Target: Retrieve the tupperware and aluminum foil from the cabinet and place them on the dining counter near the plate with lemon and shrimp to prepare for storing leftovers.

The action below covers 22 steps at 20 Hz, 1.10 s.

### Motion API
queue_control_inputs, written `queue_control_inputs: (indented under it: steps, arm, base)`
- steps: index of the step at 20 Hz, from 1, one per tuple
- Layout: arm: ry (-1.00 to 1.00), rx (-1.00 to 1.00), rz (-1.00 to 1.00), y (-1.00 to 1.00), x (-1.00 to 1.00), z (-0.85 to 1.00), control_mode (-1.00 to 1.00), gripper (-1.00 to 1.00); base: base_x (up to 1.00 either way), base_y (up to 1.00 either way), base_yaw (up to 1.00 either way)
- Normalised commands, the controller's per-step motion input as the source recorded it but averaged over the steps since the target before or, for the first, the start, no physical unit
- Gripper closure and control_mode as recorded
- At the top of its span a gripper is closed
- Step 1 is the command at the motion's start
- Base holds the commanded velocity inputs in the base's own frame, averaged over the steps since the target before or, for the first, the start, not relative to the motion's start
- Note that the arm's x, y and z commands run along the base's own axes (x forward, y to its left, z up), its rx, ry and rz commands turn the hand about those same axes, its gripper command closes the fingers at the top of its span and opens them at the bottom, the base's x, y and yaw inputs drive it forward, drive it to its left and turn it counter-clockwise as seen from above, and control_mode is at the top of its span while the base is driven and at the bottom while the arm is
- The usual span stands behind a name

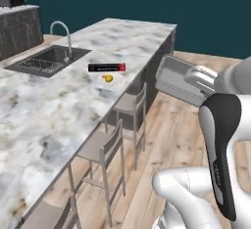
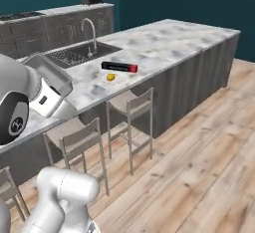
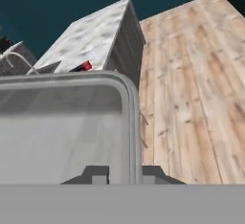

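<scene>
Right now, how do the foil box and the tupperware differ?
The foil box lies flat on the dining counter beside the plate; the tupperware is held tilted in the air by the shut gripper, off the counter over the floor. The foil box is black with a red end and opaque; the tupperware is clear. The foil box is long and slim; the tupperware is a broad, shallow tray. Both are rectangular.

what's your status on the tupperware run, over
Gripper shut on tupperware, carried above the floor beside the dining counter. Aluminum foil already down by the plate with lemon and shrimp. Stools line the counter edge.
</scene>
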Motion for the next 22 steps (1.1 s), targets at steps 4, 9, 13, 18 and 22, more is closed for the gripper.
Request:
queue_control_inputs:
  steps: [4, 9, 13, 18, 22]
  arm:
    - [0.00, 0.00, 0.00, 0.00, 0.00, 0.00, 1.00, 1.00]
    - [0.00, 0.00, 0.00, 0.00, 0.00, 0.00, 1.00, 1.00]
    - [0.00, 0.00, 0.00, 0.00, 0.00, 0.00, 1.00, 1.00]
    - [0.00, 0.00, 0.00, 0.00, 0.00, 0.00, 1.00, 1.00]
    - [0.00, 0.00, 0.00, 0.00, 0.00, 0.00, 1.00, 1.00]
  base:
    - [0.97, -0.77, 0.46]
    - [0.94, -0.79, 0.45]
    - [0.94, -0.79, 0.45]
    - [0.86, -0.84, 0.44]
    - [0.82, -0.86, 0.43]
